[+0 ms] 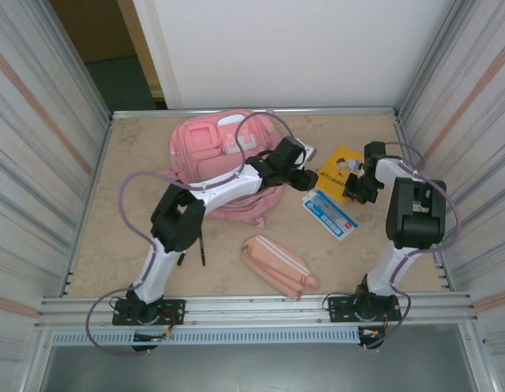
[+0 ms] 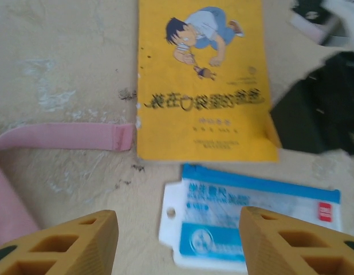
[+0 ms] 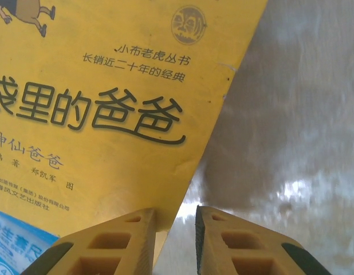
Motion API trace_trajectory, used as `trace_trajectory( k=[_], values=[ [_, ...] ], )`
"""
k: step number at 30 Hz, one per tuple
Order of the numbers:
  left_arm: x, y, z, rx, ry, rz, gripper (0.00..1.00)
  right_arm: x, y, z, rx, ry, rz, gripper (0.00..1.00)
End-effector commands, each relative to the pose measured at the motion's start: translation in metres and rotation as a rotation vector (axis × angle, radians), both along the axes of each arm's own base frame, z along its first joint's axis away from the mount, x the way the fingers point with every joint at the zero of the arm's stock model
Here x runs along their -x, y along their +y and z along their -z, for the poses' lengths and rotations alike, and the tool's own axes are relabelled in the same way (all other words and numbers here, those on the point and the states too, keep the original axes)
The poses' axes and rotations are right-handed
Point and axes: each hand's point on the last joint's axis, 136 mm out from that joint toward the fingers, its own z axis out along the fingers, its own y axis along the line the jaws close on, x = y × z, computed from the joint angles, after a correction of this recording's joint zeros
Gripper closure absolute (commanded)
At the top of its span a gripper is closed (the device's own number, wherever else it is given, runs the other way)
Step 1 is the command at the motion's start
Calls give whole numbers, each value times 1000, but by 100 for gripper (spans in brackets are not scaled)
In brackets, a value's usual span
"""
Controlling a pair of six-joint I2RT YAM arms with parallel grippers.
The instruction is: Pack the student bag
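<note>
1. The student bag (image 1: 207,151) lies at the far side of the table (image 1: 130,237), left of centre, with its front pockets facing up. The left arm reaches across its near right corner.
2. The left gripper (image 2: 177,246) hangs well above the table, jaws spread wide and nothing between them. A blue-and-white packet (image 2: 251,220) lies just ahead of its fingers.
3. A pink strap (image 2: 62,136) runs flat along the table, its end just short of the yellow book (image 2: 203,86).
4. That book sits to the right of the bag, and the packet lies right up against its edge.
5. The right gripper (image 3: 174,240) is down at the book's edge, jaws drawn close with a thin gap. The book's corner reaches into that gap, but whether it is pinched I cannot tell.
6. A pink pencil case (image 1: 279,265) lies near the front between the two arm bases, well apart from the bag.
</note>
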Motion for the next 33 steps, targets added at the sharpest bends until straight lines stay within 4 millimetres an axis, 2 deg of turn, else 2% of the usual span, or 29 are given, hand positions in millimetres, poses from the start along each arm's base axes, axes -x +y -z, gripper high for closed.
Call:
trace_trajectory(
  k=[1,8,13,16,20,27,33],
  values=[
    [-12,-18,4,15,-39,37,42,35,-1,6,-15,60,69,72],
    [-32,-34,30,13,-52,30,37,26,-11,-28,-49,-139,146,62],
    [-47,-38,55,6,-35,5,36,14,-16,-43,-72,-260,192,49],
    [-51,-39,69,-2,-15,-9,35,9,-21,-41,-60,-275,210,47],
    [-48,-40,83,-8,15,-17,35,3,-24,-26,-77,-244,229,46],
    [-43,-38,83,-26,27,-19,34,-2,-14,0,-149,-194,228,46],
    [-40,-37,82,-20,41,-19,34,-3,-8,6,-179,-201,221,45]
  ],
)
